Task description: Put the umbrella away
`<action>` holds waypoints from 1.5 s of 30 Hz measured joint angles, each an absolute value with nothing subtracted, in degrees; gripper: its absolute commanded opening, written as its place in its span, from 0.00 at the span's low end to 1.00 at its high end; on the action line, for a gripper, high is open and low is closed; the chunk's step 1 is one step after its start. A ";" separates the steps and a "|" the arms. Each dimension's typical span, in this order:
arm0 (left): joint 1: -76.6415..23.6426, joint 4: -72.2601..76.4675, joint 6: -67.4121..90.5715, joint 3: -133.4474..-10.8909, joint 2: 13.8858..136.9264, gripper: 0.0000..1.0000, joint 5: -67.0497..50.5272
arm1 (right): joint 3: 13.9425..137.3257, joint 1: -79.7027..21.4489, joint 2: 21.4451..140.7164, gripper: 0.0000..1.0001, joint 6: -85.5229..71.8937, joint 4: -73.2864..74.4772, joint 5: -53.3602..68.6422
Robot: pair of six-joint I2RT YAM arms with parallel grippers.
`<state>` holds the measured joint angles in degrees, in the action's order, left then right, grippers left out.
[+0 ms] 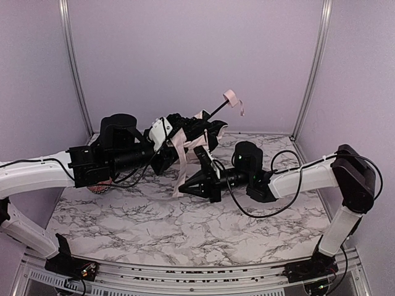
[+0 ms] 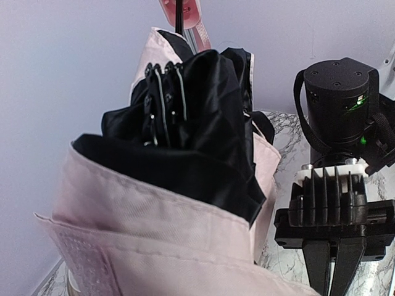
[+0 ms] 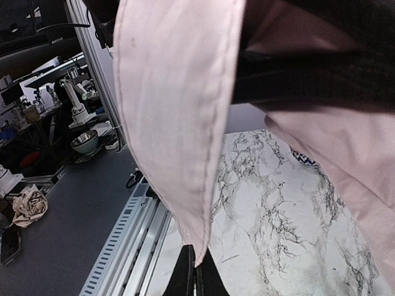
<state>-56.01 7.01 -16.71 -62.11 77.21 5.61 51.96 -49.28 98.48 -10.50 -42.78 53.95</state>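
The umbrella (image 1: 194, 129) is up in the air over the back of the table (image 1: 185, 246), folded into a loose bundle of pale pink and black. Its thin shaft (image 1: 216, 110) slants up and right to the pink knob (image 1: 229, 97). The left gripper (image 1: 168, 143) clasps the bundle from the left. Fabric hides its fingers, so I cannot tell how far apart they stand.

A pale pink strap (image 1: 182, 157) hangs from the bundle towards the table. The right gripper (image 1: 185, 188) sits below and just right of the umbrella, pointing left. In its wrist view its fingers (image 3: 186, 274) are pressed together on the very tip of the strap (image 3: 179, 123). The rest of the strap rises from them to the bundle.

Under the left arm, a reddish ball (image 1: 102, 187) rests on the table, mostly hidden.
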 measured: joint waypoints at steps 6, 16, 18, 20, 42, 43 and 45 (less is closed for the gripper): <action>-55.90 7.01 -16.69 -62.11 77.23 0.00 5.61 | 51.48 -49.25 98.39 0.00 -10.44 -42.81 53.08; -53.45 1.72 -14.96 -64.71 78.78 0.00 4.69 | 39.35 -44.16 89.21 0.00 -8.80 -40.18 39.48; -51.64 0.60 -13.54 -64.73 79.37 0.00 3.84 | 37.58 -43.48 86.32 0.00 -7.53 -38.48 36.56; -50.52 0.08 -12.45 -64.73 79.90 0.00 2.92 | 36.60 -43.44 84.38 0.00 -6.15 -36.91 34.04; -50.61 4.82 -10.41 -60.90 77.52 0.00 -35.35 | 43.79 -33.45 88.53 0.00 1.69 -42.24 45.19; -50.61 4.51 -11.62 -60.90 77.41 0.00 -36.10 | 44.86 -33.10 88.58 0.00 2.09 -42.02 46.85; -50.61 3.07 -14.98 -60.93 76.77 0.00 -37.10 | 47.40 -31.94 88.55 0.00 3.03 -41.25 51.62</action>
